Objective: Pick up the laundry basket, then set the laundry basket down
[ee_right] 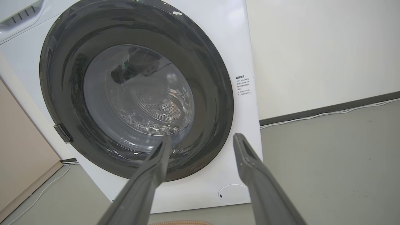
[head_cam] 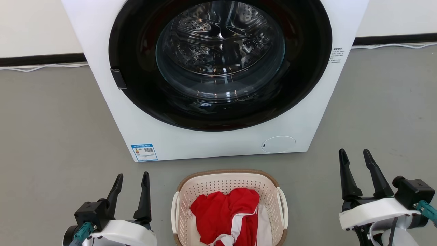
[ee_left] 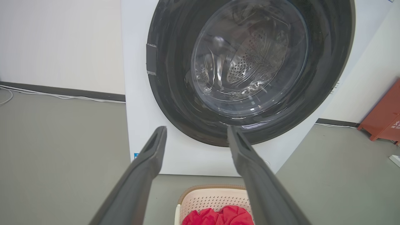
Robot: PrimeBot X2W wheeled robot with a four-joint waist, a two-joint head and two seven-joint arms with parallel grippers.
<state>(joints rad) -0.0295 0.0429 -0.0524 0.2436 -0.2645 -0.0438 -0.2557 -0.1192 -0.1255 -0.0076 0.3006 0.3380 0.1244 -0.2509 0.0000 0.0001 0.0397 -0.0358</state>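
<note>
Left: the left gripper [head_cam: 133, 174] is released, its fingers spread with nothing between them. It sits left of the basket and apart from it, fingers pointing toward the washing machine [head_cam: 211, 141].

Centre: the laundry basket [head_cam: 225, 172] stands upright on the grey floor [head_cam: 51, 136], just in front of the washing machine and between the two grippers. A red garment [head_cam: 222, 212] and some white cloth lie inside. The white loop handles on its left [head_cam: 174, 212] and right [head_cam: 285, 205] sides are both free of any finger. The frame cuts off the near end, so the basket probably rests level on the floor, though I cannot see its whole base.

Right: the right gripper [head_cam: 353, 151] is also released and empty. It is well to the right of the basket, farther off than the left one.

Status: the basket is down, and neither gripper touches or carries it. This layout fits a basket on the floor ahead of a lift, or one lifted and put back down; the pictures do not settle which. As it lies, "set down" holds.
</note>
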